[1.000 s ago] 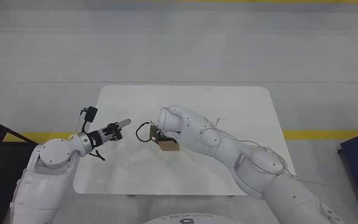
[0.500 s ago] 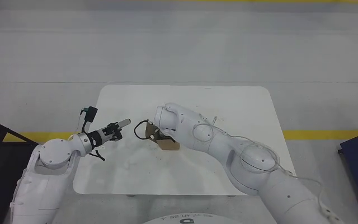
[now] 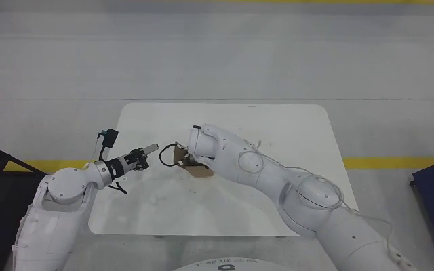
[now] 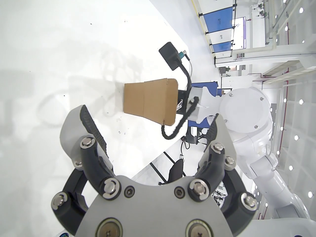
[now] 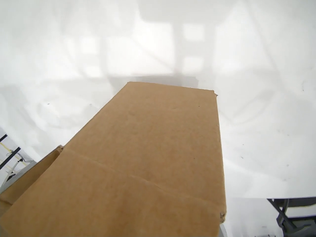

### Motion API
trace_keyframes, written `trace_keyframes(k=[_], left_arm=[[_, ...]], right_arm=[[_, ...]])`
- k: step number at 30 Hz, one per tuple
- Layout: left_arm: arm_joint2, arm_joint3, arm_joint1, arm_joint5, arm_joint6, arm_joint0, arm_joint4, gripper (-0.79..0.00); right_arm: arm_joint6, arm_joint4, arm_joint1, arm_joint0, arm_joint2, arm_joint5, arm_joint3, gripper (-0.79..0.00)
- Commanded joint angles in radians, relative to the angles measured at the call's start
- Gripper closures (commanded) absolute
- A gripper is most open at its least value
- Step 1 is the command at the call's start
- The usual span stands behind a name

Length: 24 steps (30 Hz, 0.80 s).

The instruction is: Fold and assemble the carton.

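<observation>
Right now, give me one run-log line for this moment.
carton: mid-table, at right gripper | right grip: cannot tell | left gripper: open, empty, facing carton, apart from it | table: white

Between our left gripper (image 3: 153, 148) and the carton (image 3: 195, 170) we see a narrow bare strip of table (image 3: 169, 196), where a black cable loop (image 3: 164, 157) hangs beside the carton. Our right arm (image 3: 237, 159) lies over the carton and closes the approach from above and from the right.

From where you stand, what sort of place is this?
Probably a factory hall or robotics lab: a yellow floor line, blue partition screens and a white work table.
</observation>
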<state>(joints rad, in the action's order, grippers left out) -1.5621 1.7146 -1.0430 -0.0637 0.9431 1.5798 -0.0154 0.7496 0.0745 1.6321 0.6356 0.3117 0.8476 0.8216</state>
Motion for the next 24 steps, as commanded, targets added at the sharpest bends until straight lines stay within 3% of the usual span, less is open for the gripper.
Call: trace_keyframes(k=[1,5,11,17,24], left_arm=[[0.000,0.000,0.000,0.000,0.000,0.000,0.000,-0.785],[0.000,0.000,0.000,0.000,0.000,0.000,0.000,-0.785],[0.000,0.000,0.000,0.000,0.000,0.000,0.000,-0.785],[0.000,0.000,0.000,0.000,0.000,0.000,0.000,-0.785],[0.126,0.167,-0.002,-0.003,0.016,-0.014,-0.118,-0.785]], right_arm=[[-0.055,-0.001,-0.023,0.025,0.039,-0.050,0.052,0.000],[-0.115,0.019,-0.097,0.108,0.132,-0.161,0.187,0.000],[-0.026,0.068,-0.191,0.187,0.247,-0.136,0.296,0.000],[0.039,0.130,-0.238,0.234,0.292,-0.104,0.379,0.000],[0.076,0.136,-0.264,0.269,0.338,-0.178,0.394,0.000]])
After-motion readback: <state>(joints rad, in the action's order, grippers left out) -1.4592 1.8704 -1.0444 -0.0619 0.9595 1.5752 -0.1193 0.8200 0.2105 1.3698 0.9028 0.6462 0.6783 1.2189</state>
